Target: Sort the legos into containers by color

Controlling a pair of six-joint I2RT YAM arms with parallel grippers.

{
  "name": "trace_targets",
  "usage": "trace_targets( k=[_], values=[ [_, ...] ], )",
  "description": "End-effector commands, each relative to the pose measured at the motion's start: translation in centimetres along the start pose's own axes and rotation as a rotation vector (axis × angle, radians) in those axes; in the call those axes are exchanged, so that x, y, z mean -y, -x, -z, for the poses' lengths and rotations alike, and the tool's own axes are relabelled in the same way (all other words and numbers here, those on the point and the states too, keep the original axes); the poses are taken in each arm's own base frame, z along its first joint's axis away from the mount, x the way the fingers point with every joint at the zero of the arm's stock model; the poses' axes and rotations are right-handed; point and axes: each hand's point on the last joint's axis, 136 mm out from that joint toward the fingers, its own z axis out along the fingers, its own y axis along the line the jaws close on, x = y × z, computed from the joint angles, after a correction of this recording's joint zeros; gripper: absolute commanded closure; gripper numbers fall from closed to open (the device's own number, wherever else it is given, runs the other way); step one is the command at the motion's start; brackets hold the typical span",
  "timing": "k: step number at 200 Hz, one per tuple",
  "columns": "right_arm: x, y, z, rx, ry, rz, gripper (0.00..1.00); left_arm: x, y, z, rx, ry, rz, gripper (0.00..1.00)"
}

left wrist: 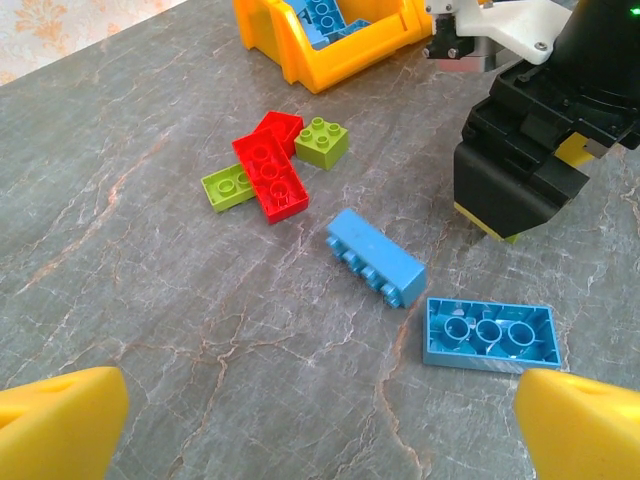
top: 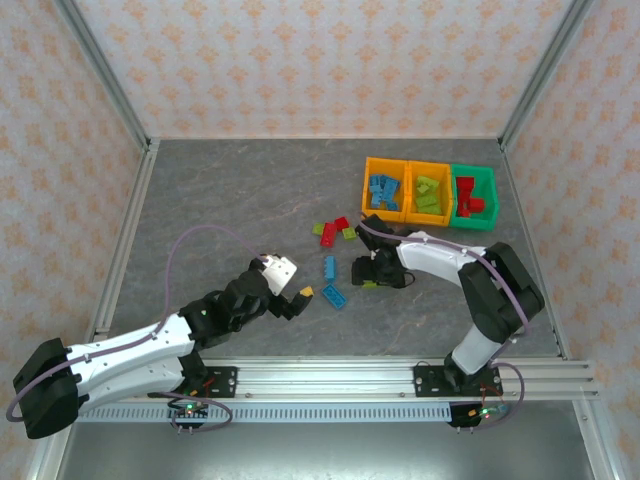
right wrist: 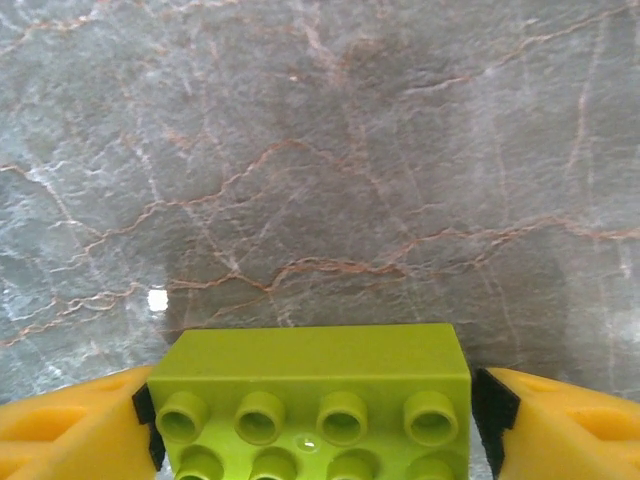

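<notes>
Pick-up step: the right tool (right wrist: 315, 412) is closing on a lime green studded plastic brick (right wrist: 315, 372) lying on the grey desk (right wrist: 300, 150), near the row of plastic bins (top: 408, 164). Next it needs lifting into that row's middle orange bin (top: 431, 163), which holds greens. The left tool (left wrist: 320, 430) gapes wide, empty.

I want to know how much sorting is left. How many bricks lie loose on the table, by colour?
Blue bricks: 2
Red bricks: 2
Lime green bricks: 3, one between the right gripper's fingers
Total: 7
</notes>
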Motion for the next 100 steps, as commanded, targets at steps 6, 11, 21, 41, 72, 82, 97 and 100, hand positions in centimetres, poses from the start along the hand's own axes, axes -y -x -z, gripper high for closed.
trace_targets(
  k=[6, 11, 21, 41, 72, 82, 97, 100],
  values=[
    [1.2, 0.5, -0.7, 0.036, -0.067, -0.020, 0.27, -0.5, 1.6, 0.4, 0.038, 0.018, -0.007, 0.00],
    [1.5, 0.5, -0.5, 0.047, -0.074, -0.029, 0.29, -0.4, 1.5, 0.4, 0.036, 0.017, -0.008, 0.00],
    [1.7, 0.7, 0.1, 0.084, -0.074, -0.049, 0.33, -0.4, 1.6, 0.4, 0.038, 0.014, -0.007, 0.00],
    [2.3, 2.1, 3.2, 0.234, -0.040, -0.123, 0.41, -0.1, 1.5, 0.4, 0.039, -0.004, -0.012, 0.00],
    [6.2, 5.2, 9.1, 0.482, 0.015, -0.348, 0.42, 0.0, 1.6, 0.5, 0.048, -0.011, -0.012, 0.00],
    [8.0, 6.6, 10.6, 0.545, 0.025, -0.427, 0.42, 0.0, 1.6, 0.5, 0.047, -0.010, -0.013, 0.00],
    [10.1, 9.1, 13.2, 0.632, 0.058, -0.502, 0.41, -0.1, 1.5, 0.5, 0.043, -0.005, -0.014, 0.00],
    [10.7, 9.7, 13.7, 0.648, 0.056, -0.520, 0.41, -0.1, 1.6, 0.5, 0.044, -0.005, -0.013, 0.00]
  ],
)
